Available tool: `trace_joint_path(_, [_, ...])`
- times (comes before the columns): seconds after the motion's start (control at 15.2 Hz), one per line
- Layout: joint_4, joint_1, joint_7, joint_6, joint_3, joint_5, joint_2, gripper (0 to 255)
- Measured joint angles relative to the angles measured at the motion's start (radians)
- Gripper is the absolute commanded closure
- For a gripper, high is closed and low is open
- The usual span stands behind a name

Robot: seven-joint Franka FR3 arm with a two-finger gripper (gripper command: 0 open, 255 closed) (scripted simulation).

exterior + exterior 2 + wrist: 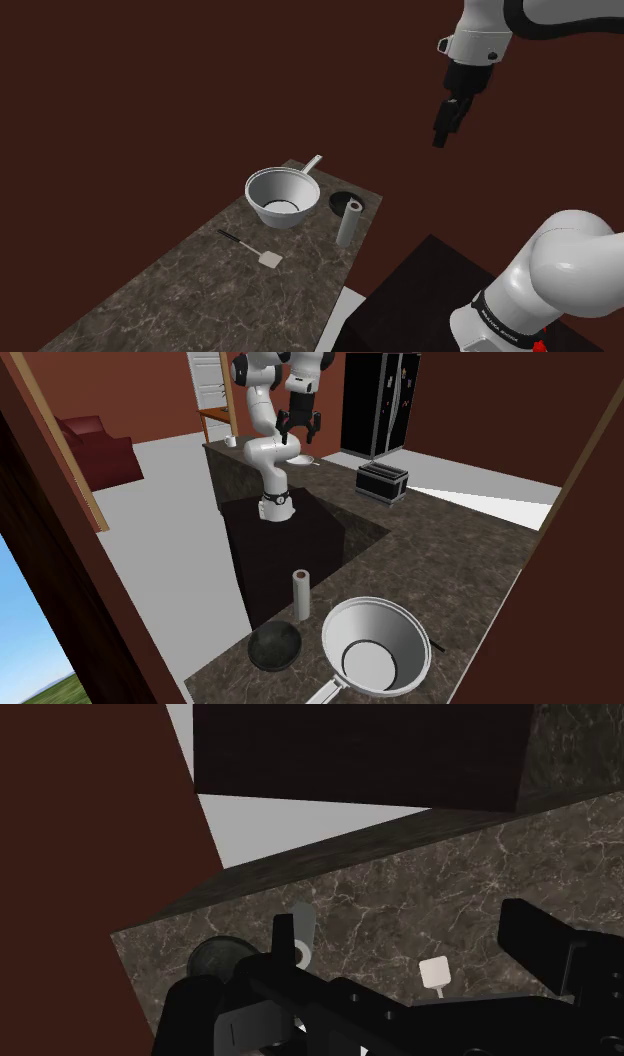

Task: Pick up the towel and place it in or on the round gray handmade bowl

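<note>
The towel is a white paper roll (349,222) standing upright near the counter's edge, toward the shoulder view's right. Just behind it lies the round dark gray bowl (345,202), low and empty. From across the counter, the roll (301,595) stands beside the bowl (275,648). My gripper (445,122) hangs high in the air, well above the counter and off to the shoulder view's right of the roll. Its fingers stand apart and hold nothing (299,428). In the wrist view the roll (303,930) and bowl (214,958) lie far below the gripper (398,916).
A large white pan (283,196) with a handle sits beside the bowl. A spatula (256,248) lies on the dark marble counter (180,300). The arm's dark stand (290,537) adjoins the counter. A toaster (380,482) sits on the far counter.
</note>
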Motion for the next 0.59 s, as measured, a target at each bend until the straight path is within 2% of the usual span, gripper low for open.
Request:
trace_joint_path(0.13, [-0.011, 0.000, 0.000, 0.015, -0.002, 0.001, 0.004, 0])
trace_joint_path(0.59, [-0.133, -0.017, -0.025, 0.247, -0.055, -0.006, 0.105, 0])
